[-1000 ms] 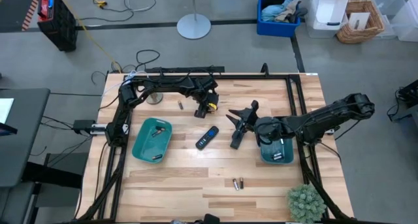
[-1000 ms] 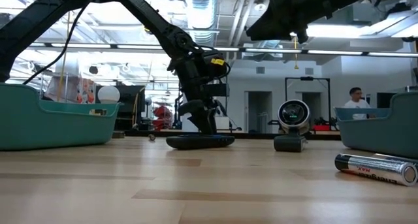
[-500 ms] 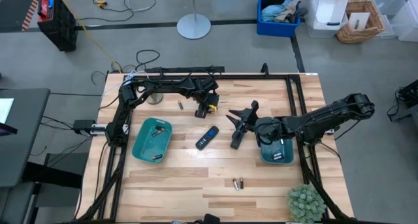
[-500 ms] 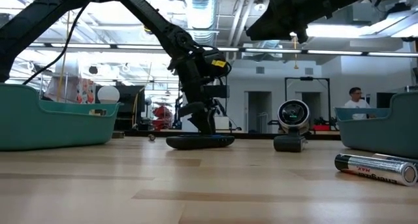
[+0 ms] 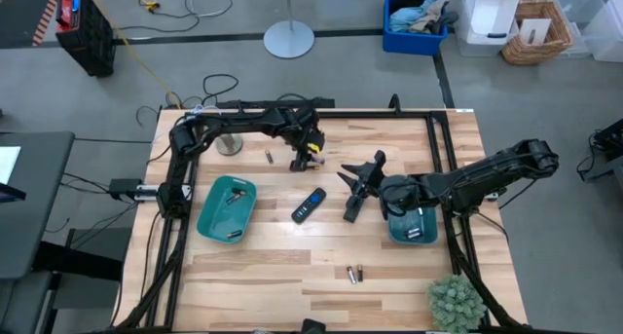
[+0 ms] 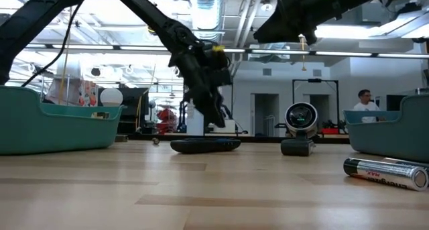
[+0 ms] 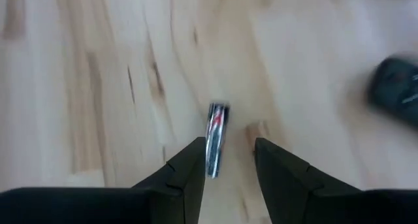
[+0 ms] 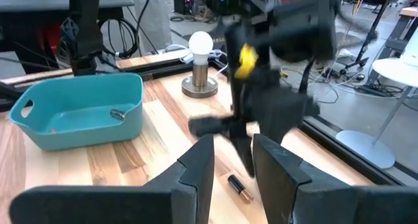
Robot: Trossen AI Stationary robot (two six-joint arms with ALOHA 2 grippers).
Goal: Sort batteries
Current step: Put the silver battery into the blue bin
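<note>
My left gripper (image 5: 296, 165) hangs open over the far middle of the table, tipped, its fingertips a little above the wood (image 6: 220, 121). In the left wrist view a small silvery battery (image 7: 215, 139) with a red and blue label shows between its fingers. One battery (image 5: 269, 157) lies on the table beside this gripper and shows below it in the right wrist view (image 8: 238, 188). Two batteries (image 5: 354, 273) lie near the table's near edge, one of them close to the low camera (image 6: 385, 173). My right gripper (image 5: 362, 173) waits open above the table's middle. My left gripper has the battery's end (image 7: 211, 165) close against the inner side of one finger (image 7: 189, 172), and its gap is much wider than the battery. I cannot tell whether finger and battery touch, or whether the battery lies on the table below.
A teal tray (image 5: 227, 209) with a few batteries in it stands on the left, and another teal tray (image 5: 411, 227) sits under my right arm. A flat black remote (image 5: 309, 205) and a black flashlight (image 5: 352, 209) lie mid-table. A bulb on a round base (image 5: 229, 144) stands far left.
My left gripper has risen off the table, tipping as it went. The batteries on the table have stayed where they were.
</note>
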